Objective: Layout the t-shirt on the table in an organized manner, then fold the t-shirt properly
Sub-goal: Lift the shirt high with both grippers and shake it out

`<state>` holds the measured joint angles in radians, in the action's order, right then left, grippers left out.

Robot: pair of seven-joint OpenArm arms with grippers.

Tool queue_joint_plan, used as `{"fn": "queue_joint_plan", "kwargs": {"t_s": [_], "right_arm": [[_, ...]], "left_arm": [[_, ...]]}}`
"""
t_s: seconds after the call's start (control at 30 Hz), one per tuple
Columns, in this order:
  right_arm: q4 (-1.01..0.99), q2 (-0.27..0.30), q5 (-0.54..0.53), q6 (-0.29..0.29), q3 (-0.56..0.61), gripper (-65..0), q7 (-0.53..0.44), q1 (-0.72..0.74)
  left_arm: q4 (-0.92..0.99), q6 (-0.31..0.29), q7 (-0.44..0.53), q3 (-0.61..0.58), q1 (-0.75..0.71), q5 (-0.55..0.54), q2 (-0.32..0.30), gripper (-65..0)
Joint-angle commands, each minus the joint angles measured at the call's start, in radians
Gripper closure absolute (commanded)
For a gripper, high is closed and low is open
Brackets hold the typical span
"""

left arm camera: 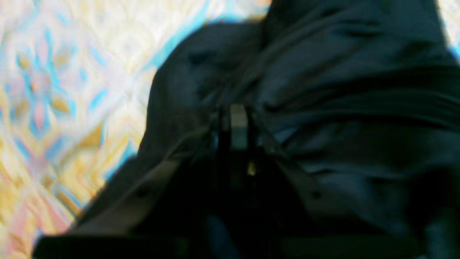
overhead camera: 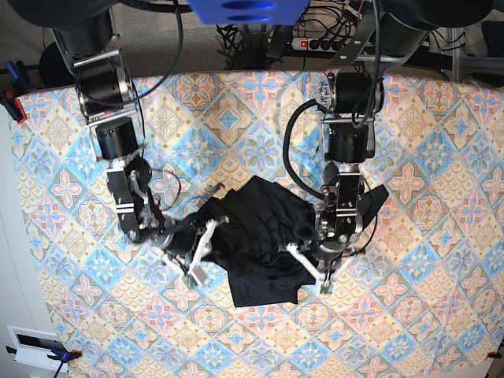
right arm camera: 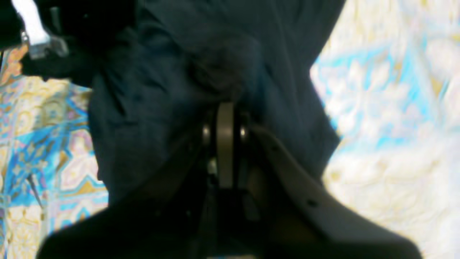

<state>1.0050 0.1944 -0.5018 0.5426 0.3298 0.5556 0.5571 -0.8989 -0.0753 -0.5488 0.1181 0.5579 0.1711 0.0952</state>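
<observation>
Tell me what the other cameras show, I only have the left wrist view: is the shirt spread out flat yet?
Observer: No. In the base view the t-shirt is a crumpled heap in the middle of the table, not laid out.
Operator: Where is the other arm?
Observer: The right tool is at the heap's edge opposite the left tool.
Operator: Has that one got any cloth?
Observer: Its wrist view shows the right tool shut, with dark fabric bunched right at its tips.
</observation>
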Motion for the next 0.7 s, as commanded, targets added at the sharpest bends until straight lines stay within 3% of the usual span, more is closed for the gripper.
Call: {"fn": "queue_joint_plan", "kwargs": {"t_s": [0.0,0.13,0.4,0.67], "right_arm": [[0.047,0.004,-0.027,0.001,-0.025,0.0,-0.035,0.065],[0.136,0.004,-0.005,0.001,-0.143,0.0,0.022,0.091],[0.314,0.0,0.305,0.001,-0.277,0.0,0.097,0.094],[0.549,0.003,0.357,0.001,-0.418,0.0,0.217,0.09]], "left_arm": [[-0.053,-0.002,0.017,-0.036,0.057,-0.005,0.019,0.0],[-0.177,-0.002,-0.041,-0.145,0.089,-0.003,0.038,0.0],[-0.315,-0.002,-0.124,-0.283,0.158,-0.003,0.062,0.0],[-0.404,-0.002,-0.13,-0.324,0.195,-0.002,0.062,0.0]]}}
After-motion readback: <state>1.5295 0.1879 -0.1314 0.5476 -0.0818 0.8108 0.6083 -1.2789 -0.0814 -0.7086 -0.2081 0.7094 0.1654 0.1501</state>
